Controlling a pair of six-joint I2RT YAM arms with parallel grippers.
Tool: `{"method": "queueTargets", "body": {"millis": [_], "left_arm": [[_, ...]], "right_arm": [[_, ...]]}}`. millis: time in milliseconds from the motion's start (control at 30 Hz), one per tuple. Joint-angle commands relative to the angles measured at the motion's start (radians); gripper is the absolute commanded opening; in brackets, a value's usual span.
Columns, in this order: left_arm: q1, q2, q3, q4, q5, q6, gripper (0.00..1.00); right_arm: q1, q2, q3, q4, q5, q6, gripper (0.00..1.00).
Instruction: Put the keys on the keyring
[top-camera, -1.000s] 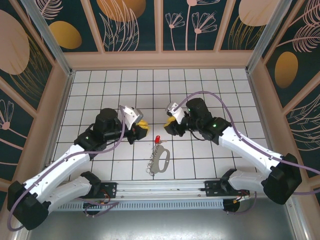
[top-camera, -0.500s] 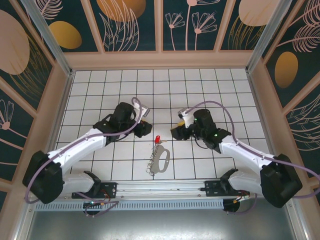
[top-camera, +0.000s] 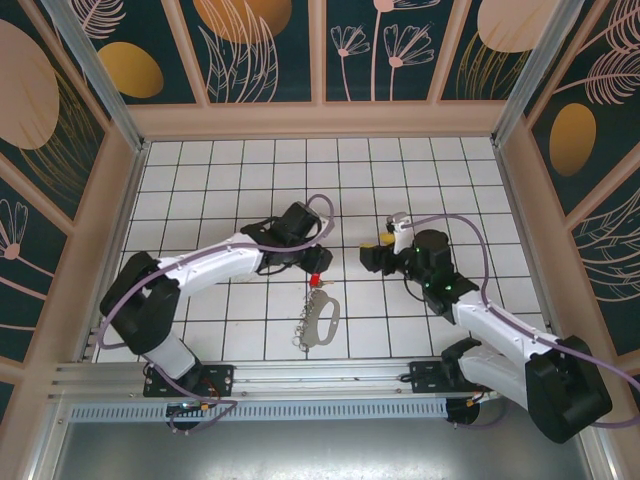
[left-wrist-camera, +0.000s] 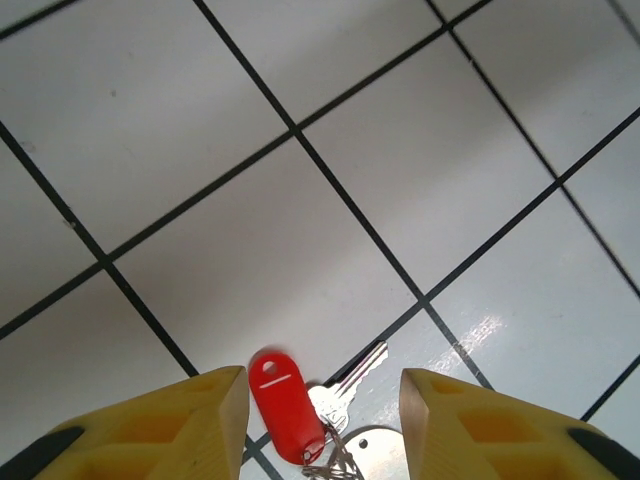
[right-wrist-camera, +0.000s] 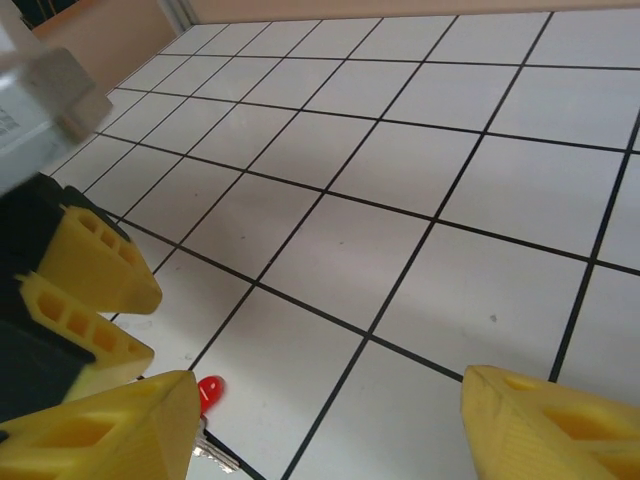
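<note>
Keys (left-wrist-camera: 350, 376) lie centred under the part-open left gripper (left-wrist-camera: 321, 374), nearer it than the wider-open right gripper (right-wrist-camera: 330, 382).

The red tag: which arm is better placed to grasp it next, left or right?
Left, probably: the left gripper, open, frames the red tag in the left wrist view; the right gripper stands aside.

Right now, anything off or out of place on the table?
Nothing stands out. The keys and red tag lie flat on the tiles by the keyring. Left gripper hangs open over the tag, right gripper open nearby.
</note>
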Motion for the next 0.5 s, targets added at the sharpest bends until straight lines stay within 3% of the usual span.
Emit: {"method": "queueTargets", "body": {"millis": [0, 300, 467], "left_arm": [[-0.023, 0.045, 0.047, -0.099, -0.068, -0.042, 0.43], [-0.073, 0.164, 0.118, -0.180, -0.098, -0.079, 0.40], [-0.074, 0.194, 0.144, -0.215, -0.105, -0.080, 0.31]], "right_arm": [[-0.017, -0.029, -0.031, 0.096, 0.023, 0.020, 0.69], [-0.053, -0.049, -0.060, 0.115, -0.009, 0.002, 0.70], [-0.069, -0.052, -0.068, 0.123, -0.027, -0.008, 0.70]]}}
